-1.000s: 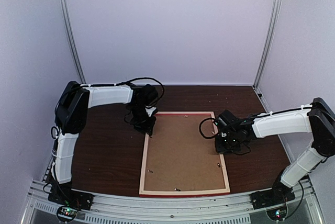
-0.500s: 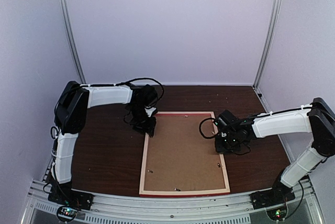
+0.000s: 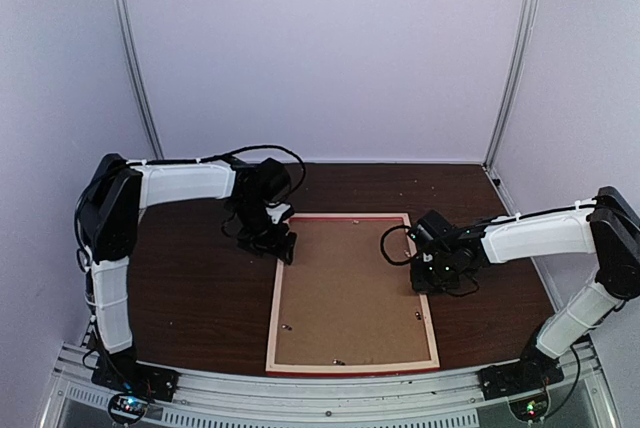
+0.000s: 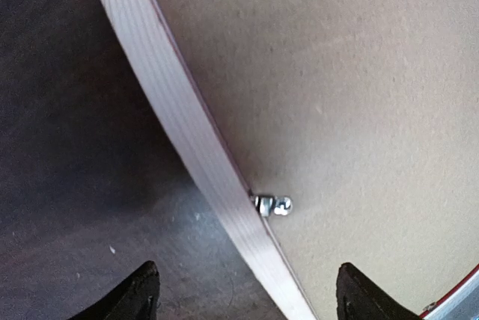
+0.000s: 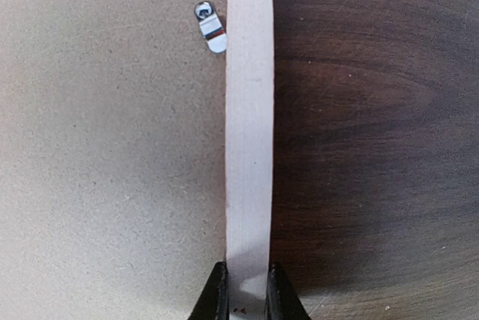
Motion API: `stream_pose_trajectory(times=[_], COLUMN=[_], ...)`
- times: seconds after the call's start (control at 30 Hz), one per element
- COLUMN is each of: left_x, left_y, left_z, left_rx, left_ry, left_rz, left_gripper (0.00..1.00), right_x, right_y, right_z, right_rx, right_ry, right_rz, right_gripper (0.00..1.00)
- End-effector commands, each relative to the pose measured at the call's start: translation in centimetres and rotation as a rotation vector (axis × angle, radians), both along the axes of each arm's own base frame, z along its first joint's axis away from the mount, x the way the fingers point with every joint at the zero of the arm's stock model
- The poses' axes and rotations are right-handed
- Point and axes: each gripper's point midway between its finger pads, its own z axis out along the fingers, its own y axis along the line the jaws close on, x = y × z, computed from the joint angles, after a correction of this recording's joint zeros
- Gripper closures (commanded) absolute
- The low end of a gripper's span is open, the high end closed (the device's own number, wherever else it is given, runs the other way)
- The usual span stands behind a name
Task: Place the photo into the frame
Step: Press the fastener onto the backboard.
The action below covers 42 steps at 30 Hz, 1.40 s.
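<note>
Frame (image 3: 350, 217) flat on the table (image 3: 200, 298), pale back up, brown backing board (image 3: 345, 293) inside it. Left gripper (image 4: 247, 294) gapes wide and holds nothing, the left rail passing between its fingers, a metal clip (image 4: 273, 205) just ahead. Right gripper (image 5: 242, 290) is pinched tight on the right rail.

BENCH, FROM ABOVE: The frame (image 3: 350, 217) lies flat, back side up, at the middle of the bench (image 3: 200, 298), with the backing board (image 3: 350, 298) set inside it. The left tool (image 3: 280, 246) straddles the frame's left rail near the far corner, its 2 fingers clear of it. The right tool (image 3: 428, 273) pinches the right rail. A metal tab (image 4: 273, 205) sits on the board just inside each of those rails.
</note>
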Motion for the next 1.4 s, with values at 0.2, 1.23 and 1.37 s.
stream_pose_trajectory(times=[0.2, 1.23, 1.37], left_x=[-7.1, -15.0, -14.9], left_y=[0.2, -0.6, -0.7], left_z=[1.3, -2.8, -3.0], left_rx=[-0.002, 0.141, 0.146], left_ry=[-0.024, -0.013, -0.014], left_rz=[-0.129, -0.282, -0.287], left_gripper=[0.14, 0.18, 0.19], right_x=[0.6, 0.3, 0.3], right_y=[0.3, 0.2, 0.2], right_z=[0.4, -0.3, -0.3], right_rx=[0.018, 0.019, 0.021], right_ry=[-0.032, -0.024, -0.024], right_rz=[-0.029, -0.024, -0.025], right_gripper=[1.0, 1.0, 1.0])
